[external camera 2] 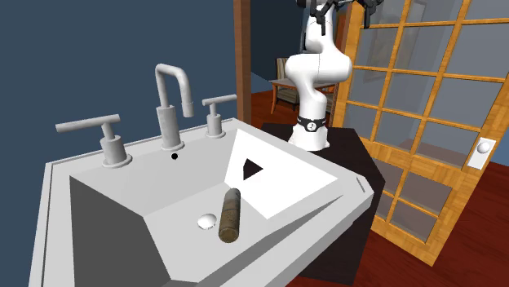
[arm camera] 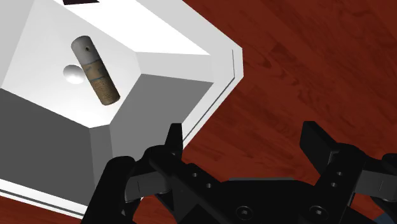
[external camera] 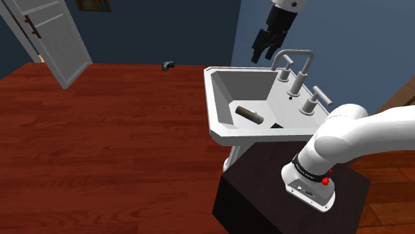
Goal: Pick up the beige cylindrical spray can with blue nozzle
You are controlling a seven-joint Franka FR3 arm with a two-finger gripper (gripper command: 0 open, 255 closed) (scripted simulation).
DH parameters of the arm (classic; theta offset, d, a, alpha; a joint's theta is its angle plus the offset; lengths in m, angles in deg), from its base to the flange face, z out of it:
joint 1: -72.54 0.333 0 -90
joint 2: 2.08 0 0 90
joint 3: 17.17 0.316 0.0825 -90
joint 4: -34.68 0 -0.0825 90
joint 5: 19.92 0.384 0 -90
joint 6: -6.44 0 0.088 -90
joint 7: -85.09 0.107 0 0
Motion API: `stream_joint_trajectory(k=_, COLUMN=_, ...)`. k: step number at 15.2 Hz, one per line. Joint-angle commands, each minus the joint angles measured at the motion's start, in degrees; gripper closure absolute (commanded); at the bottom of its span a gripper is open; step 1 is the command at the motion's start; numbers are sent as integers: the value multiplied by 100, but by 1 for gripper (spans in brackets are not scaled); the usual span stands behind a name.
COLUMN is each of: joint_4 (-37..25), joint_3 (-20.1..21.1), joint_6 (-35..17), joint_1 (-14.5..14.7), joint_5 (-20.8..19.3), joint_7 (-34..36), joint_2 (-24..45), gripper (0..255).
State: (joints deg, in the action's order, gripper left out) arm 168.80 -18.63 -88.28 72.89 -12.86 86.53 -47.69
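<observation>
The black gripper (arm camera: 245, 137), fingers spread wide and holding nothing, hangs high above the white sink (arm camera: 222, 70), pointing at the red-brown wood floor (arm camera: 305, 57) just past the sink's corner. Inside the sink, on the basin's flat bottom, the spray can (arm camera: 95, 70) lies on its side, just beside the round drain (arm camera: 73, 75) and well apart from the gripper — the pick-up stands at the reach, with no contact yet. The next move likely calls for swinging in over the sink, descending between its sloped walls and turning the fingers across the can's length. The can reads as a drab brown cylinder with a greyer end; no blue nozzle can be made out.
</observation>
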Motion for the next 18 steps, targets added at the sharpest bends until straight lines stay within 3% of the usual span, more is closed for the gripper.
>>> stream_joint_trajectory(k=1, joint_4=0, joint_3=0, joint_6=0, joint_1=0, joint_5=0, joint_7=0, joint_2=0, gripper=0)
stream_joint_trajectory(k=10, joint_4=1274, joint_3=-403, joint_6=-1523, joint_1=-222, joint_5=-396, joint_7=-678, joint_2=348, gripper=0)
stream_joint_trajectory(k=18, joint_4=1946, joint_3=-846, joint_6=-3094, joint_1=-431, joint_5=-709, joint_7=-1286, joint_2=1301, gripper=0)
